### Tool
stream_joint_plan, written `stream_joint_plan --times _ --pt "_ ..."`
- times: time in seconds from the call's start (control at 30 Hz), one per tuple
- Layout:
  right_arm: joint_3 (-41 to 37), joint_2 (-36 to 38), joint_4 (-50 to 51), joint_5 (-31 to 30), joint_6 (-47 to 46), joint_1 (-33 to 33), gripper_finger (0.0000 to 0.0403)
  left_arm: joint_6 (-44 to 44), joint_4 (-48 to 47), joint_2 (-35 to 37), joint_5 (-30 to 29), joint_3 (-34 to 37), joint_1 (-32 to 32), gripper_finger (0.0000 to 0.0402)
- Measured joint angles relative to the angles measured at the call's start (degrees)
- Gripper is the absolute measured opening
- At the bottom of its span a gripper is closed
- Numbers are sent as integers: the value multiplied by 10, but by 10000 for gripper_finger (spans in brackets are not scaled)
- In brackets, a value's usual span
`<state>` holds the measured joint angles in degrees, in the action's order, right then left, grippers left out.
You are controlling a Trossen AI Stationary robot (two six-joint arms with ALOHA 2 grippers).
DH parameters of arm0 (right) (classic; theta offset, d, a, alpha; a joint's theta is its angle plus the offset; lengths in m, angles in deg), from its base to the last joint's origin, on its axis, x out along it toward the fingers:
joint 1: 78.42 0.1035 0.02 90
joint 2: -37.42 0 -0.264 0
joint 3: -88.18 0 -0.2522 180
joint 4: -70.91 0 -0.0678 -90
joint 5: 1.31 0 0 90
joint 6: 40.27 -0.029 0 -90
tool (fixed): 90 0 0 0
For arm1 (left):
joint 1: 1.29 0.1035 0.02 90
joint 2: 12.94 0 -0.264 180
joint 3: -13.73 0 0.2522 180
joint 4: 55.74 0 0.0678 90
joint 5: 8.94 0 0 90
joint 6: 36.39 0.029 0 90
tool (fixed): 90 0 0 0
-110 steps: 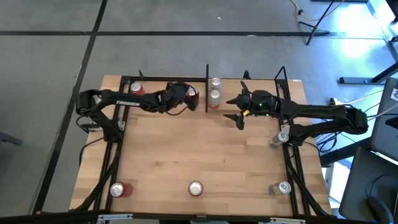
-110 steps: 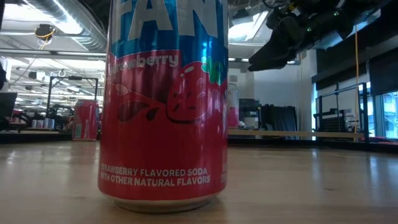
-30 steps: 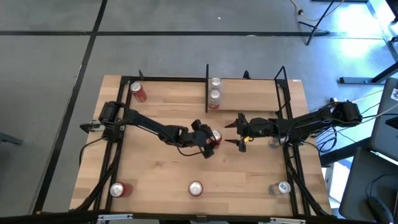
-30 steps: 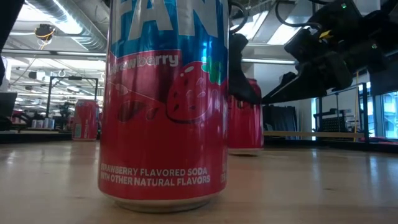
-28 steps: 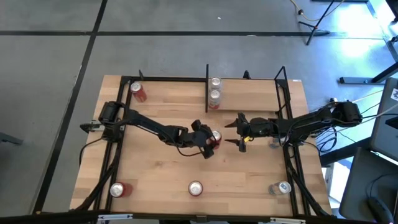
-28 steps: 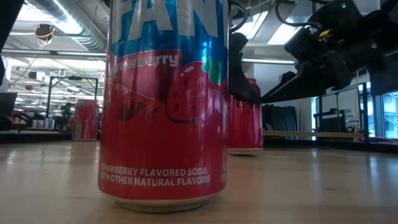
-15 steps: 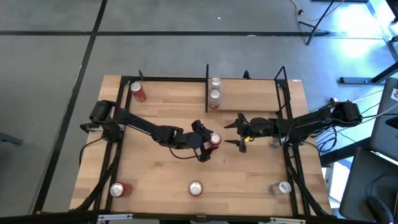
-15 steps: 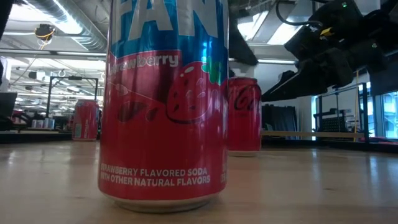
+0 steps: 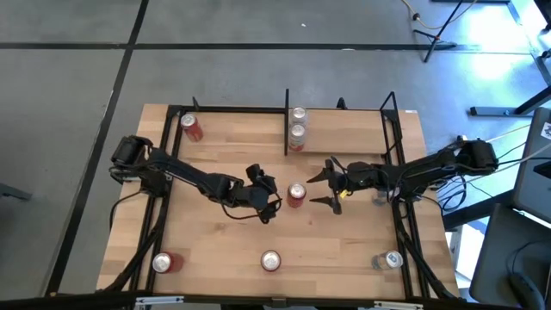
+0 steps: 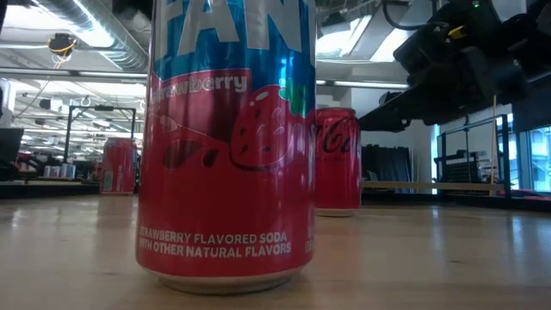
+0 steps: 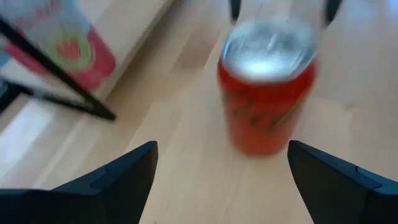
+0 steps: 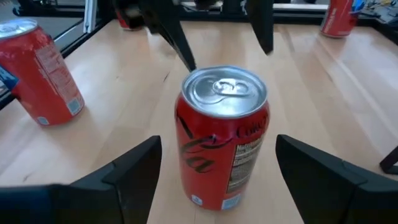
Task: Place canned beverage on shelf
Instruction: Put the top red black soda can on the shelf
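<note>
Right pincer (image 9: 319, 187) is spread wide, the red can (image 9: 296, 195) upright on the counter (image 9: 344, 250) just ahead betw. its fingers, not yet touched. Left pincer (image 9: 269, 196) sits open beyond the can. Next: ease fwd, centre, close mid-body. Shelf (image 9: 344, 129) lies off to the side, well apart.

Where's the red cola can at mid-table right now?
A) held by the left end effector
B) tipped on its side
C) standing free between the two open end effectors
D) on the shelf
C: the red cola can stands upright on the table, with the left end effector open on one side, the right end effector open on the other, neither touching it.
</note>
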<state>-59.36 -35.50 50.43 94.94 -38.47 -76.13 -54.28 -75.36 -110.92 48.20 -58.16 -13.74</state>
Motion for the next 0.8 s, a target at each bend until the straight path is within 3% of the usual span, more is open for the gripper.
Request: stream_joint_plan --times 0.17,0.33,0.8 --pt "0 -48 -56 9 1 0 298 9 137 0 0 65 8 341" --pt "3 -73 -88 9 0 0 298 19 209 0 4 90 20 341" --pt "35 -98 -93 -17 -37 0 298 30 227 0 33 94 40 341"
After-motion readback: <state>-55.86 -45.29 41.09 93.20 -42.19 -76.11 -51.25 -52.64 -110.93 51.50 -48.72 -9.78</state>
